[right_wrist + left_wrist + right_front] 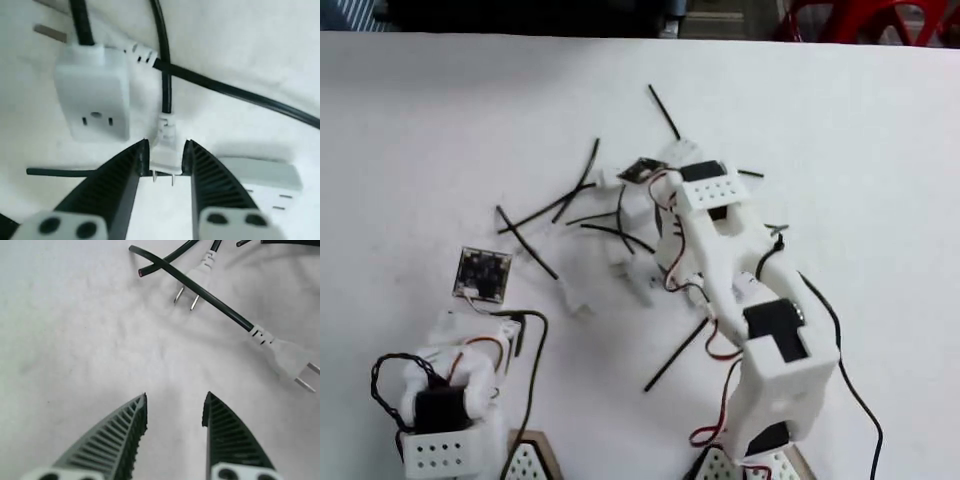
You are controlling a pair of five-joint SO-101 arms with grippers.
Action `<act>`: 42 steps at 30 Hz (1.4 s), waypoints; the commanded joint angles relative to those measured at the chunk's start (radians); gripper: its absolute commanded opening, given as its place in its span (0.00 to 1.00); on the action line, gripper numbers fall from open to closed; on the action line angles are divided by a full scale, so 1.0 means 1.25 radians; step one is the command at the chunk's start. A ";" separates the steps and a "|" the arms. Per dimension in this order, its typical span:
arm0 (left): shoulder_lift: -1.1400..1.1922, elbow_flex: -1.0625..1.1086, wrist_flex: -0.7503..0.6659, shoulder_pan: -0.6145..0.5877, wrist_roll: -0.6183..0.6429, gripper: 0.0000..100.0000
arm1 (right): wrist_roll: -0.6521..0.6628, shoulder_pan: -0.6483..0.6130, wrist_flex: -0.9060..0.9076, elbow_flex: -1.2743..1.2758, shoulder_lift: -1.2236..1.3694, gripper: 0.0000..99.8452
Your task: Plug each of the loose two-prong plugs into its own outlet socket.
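My right gripper [165, 156] is shut on a white two-prong plug [166, 152], one finger on each side, with the bare prongs sticking out towards the camera. Its black cord runs away from the gripper. A white outlet socket [95, 100] lies just beyond the fingers, and a second socket [265, 176] lies beside the other finger. My left gripper [175, 412] is open over bare table. Beyond it lie a loose white plug [195, 282] and another loose plug [286, 359], each on a black cord. In the high view the right arm [720, 240] stretches over the cords.
Black cords [590, 215] lie tangled across the middle of the white table [420, 130]. The left arm [450, 385] sits folded at the near left corner. Loose cord ends [665, 112] point to the far side.
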 commanded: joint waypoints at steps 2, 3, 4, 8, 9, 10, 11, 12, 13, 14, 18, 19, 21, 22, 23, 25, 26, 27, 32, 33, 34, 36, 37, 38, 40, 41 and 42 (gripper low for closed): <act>-0.008 -0.012 -0.018 -0.007 0.001 0.19 | -0.009 -0.015 0.061 -0.015 -0.105 0.11; -0.008 -0.012 -0.018 -0.007 0.001 0.19 | -0.009 -0.019 0.069 -0.011 -0.110 0.11; -0.008 -0.012 -0.018 -0.007 0.001 0.19 | -0.010 -0.019 0.071 0.001 -0.110 0.11; -0.008 -0.012 -0.018 -0.007 0.001 0.19 | -0.010 -0.026 0.006 0.092 -0.110 0.11; -0.008 -0.012 -0.018 -0.007 0.001 0.19 | -0.010 -0.025 -0.020 0.115 -0.110 0.11; -0.008 -0.012 -0.018 -0.007 0.001 0.19 | -0.010 -0.025 -0.040 0.136 -0.111 0.11; -0.008 -0.012 -0.018 -0.007 0.001 0.19 | -0.010 -0.025 -0.058 0.157 -0.111 0.11; -0.008 -0.012 -0.018 -0.007 0.001 0.19 | -0.009 -0.025 -0.074 0.174 -0.111 0.11; -0.008 -0.012 -0.018 -0.007 0.001 0.19 | -0.009 -0.025 -0.091 0.190 -0.111 0.11; -0.008 -0.012 -0.018 -0.007 0.001 0.19 | -0.009 -0.023 -0.107 0.203 -0.110 0.11; -0.008 -0.012 -0.018 -0.007 0.001 0.19 | -0.004 0.014 -0.145 0.218 -0.110 0.11; -0.008 -0.012 -0.018 -0.007 0.001 0.19 | -0.002 0.023 -0.145 0.218 -0.110 0.11; -0.008 -0.012 -0.018 -0.007 0.001 0.19 | -0.002 0.033 -0.142 0.221 -0.110 0.13; -0.008 -0.012 -0.018 -0.007 0.001 0.19 | -0.002 0.035 -0.141 0.223 -0.109 0.15; -0.008 -0.012 -0.018 -0.007 0.001 0.19 | -0.002 0.036 -0.138 0.228 -0.109 0.16; -0.008 -0.012 -0.018 -0.007 0.001 0.19 | -0.002 0.031 -0.137 0.239 -0.102 0.17; -0.008 -0.012 -0.018 -0.007 0.001 0.19 | -0.002 0.029 -0.137 0.239 -0.093 0.17; -0.008 -0.012 -0.018 -0.007 0.001 0.19 | -0.002 0.023 -0.139 0.236 -0.078 0.17; -0.008 -0.012 -0.018 -0.007 0.001 0.19 | -0.002 0.023 -0.141 0.198 -0.006 0.17; -0.008 -0.012 -0.018 -0.007 0.001 0.19 | -0.002 0.024 -0.141 0.184 0.002 0.16; -0.008 -0.012 -0.018 -0.007 0.001 0.19 | -0.002 0.028 -0.141 0.173 0.008 0.13; -0.008 -0.012 -0.018 -0.007 0.001 0.19 | -0.002 0.030 -0.141 0.157 0.009 0.09; -0.008 -0.012 -0.018 -0.007 0.001 0.19 | -0.002 0.031 -0.139 0.153 0.007 0.08; -0.008 -0.012 -0.018 -0.007 0.001 0.19 | -0.002 0.031 -0.137 0.152 0.007 0.08; -0.008 -0.012 -0.018 -0.007 0.001 0.19 | -0.002 0.028 -0.136 0.152 0.007 0.07; -0.008 -0.012 -0.018 -0.007 0.001 0.19 | -0.002 0.028 -0.136 0.153 0.007 0.08; -0.008 -0.012 -0.018 -0.007 0.001 0.19 | -0.002 0.026 -0.134 0.153 0.007 0.08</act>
